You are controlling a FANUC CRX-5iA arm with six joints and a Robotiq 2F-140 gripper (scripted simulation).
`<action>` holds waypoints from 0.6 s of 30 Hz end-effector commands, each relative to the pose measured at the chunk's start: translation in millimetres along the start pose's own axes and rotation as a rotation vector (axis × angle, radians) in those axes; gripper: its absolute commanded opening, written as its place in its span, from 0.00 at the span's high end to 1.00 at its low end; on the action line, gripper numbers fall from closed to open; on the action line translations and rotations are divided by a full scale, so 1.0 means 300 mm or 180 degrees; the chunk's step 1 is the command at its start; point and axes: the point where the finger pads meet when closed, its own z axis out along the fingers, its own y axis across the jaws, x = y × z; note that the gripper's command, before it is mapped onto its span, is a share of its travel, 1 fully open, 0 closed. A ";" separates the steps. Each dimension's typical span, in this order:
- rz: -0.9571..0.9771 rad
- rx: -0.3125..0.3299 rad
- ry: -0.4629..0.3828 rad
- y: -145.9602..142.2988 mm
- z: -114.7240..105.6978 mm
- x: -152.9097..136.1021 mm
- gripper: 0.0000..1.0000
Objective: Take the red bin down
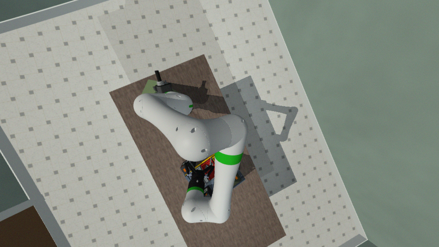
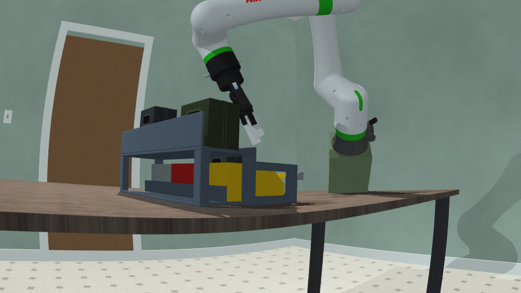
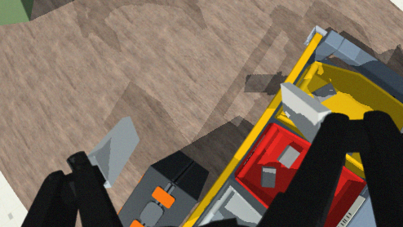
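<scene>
While the gripper (image 2: 253, 129) hangs above the shelf's (image 2: 189, 160) front, fingers spread wide and holding nothing, red bin (image 3: 285, 165) on the lower shelf level (grey parts inside), between yellow bin (image 3: 347, 91) and grey bin (image 2: 160, 172), table (image 2: 91, 203).

Open claw (image 2: 253, 130) hangs above the shelf's (image 2: 189, 147) front.

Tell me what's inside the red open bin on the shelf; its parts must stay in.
In the wrist view, the red open bin holds two small grey blocks. The open gripper's black linkage covers the bin's right part.
</scene>
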 end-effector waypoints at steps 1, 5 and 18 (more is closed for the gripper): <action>0.0422 -0.0084 -0.0231 0.067 -0.048 -0.067 0.00; 0.0422 -0.0084 -0.0231 0.067 -0.048 -0.067 0.00; 0.1129 -0.0256 -0.0625 0.163 -0.118 -0.159 0.00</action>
